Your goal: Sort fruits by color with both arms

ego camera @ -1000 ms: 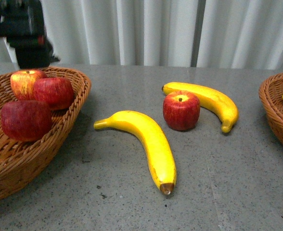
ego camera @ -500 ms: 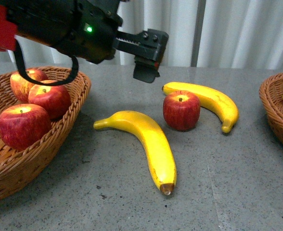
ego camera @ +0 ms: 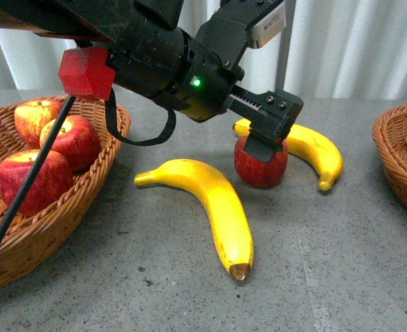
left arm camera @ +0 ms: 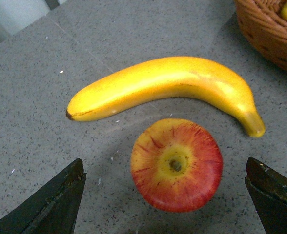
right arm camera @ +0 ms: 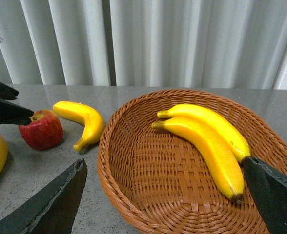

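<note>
Apple [ego camera: 260, 171] on the grey table [ego camera: 342, 270] is the one red fruit not in a basket. It stands upright with its stem up, glossy red with a yellow patch round the stem. From the left wrist view it lies straight below the left gripper [ego camera: 262, 142], centred between two black fingers [left arm camera: 60, 195] that are spread wide, one on each side, neither touching it. It's round, so no axis matters. I'd say a straight drop and a squeeze is what the pick needs.

Just behind it lies a curved banana [left arm camera: 168, 83], its long axis running across the line of the fingers, close by with a narrow gap. The jaws may brush it.

A second banana [ego camera: 210, 200] lies nearer the front, apart from the apple. The left basket [ego camera: 113, 117] holds three apples. The right gripper [right arm camera: 163, 195] is farther off, spread open and empty over the right basket [right arm camera: 109, 146], which holds two bananas.
</note>
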Available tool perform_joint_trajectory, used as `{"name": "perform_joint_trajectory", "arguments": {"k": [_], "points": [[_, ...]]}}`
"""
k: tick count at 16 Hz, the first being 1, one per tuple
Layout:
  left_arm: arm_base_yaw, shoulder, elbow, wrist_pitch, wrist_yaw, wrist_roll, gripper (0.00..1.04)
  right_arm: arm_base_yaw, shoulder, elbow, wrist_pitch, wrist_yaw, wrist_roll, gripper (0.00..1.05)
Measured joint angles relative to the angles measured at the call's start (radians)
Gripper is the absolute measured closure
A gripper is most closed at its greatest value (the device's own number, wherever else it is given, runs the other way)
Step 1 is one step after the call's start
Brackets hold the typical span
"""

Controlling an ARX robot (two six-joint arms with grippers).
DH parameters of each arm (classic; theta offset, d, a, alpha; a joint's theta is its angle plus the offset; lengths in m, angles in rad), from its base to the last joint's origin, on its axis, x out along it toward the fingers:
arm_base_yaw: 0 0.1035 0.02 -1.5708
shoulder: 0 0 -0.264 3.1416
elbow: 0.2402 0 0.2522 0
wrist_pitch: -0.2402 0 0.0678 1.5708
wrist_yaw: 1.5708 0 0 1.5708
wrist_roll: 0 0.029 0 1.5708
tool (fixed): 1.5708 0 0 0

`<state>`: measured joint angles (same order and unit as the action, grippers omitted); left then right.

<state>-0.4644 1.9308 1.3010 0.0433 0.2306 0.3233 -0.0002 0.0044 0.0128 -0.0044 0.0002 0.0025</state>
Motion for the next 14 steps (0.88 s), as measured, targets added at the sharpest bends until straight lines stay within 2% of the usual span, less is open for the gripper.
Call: {"name": "perform_joint_trajectory", "arguments": {"k": [5, 14], "points": [[-0.008, 0.074, 0.066, -0.018, 0.036, 0.021, 0.07, 0.0, 0.0, 0.0, 0.0, 0.0, 0.0, 0.06], [-0.014, 0.21, 0.157, -0.053, 0.025, 0.044, 0.07, 0.0, 0.0, 0.0, 0.0, 0.0, 0.0, 0.06]]}}
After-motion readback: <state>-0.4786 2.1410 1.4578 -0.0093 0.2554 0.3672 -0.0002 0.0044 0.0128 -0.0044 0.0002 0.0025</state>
